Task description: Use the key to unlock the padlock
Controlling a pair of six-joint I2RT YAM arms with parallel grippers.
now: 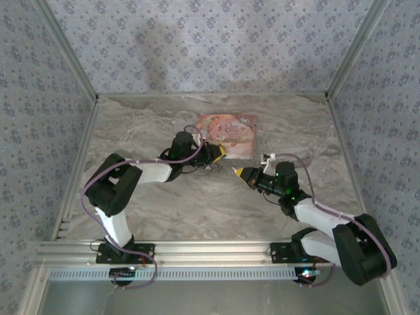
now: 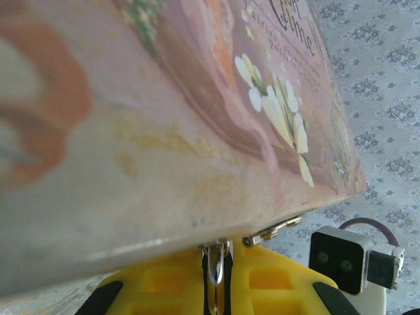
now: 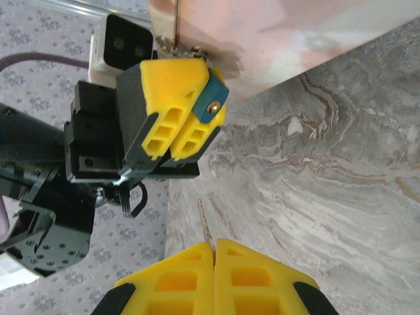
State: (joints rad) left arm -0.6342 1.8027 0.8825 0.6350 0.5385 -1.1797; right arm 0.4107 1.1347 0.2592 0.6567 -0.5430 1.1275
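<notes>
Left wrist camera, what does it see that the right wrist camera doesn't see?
Left wrist camera gets: white flowers painted on the pink box, and the right arm's white camera. Right wrist camera gets instead: the padlock, its blue body pinched in the left gripper, and the thin key poking from the shut right gripper. Both get: the pink box, the left gripper's yellow fingers and the wallpaper.

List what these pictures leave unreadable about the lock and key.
- Padlock: right wrist view, mostly covered by the left gripper; locked or open unclear.
- Key: right wrist view, only a thin tip pokes from the right gripper.
- Pink box: left wrist view, blurred, cut off by frame edges.
- Top external: both too small.
</notes>
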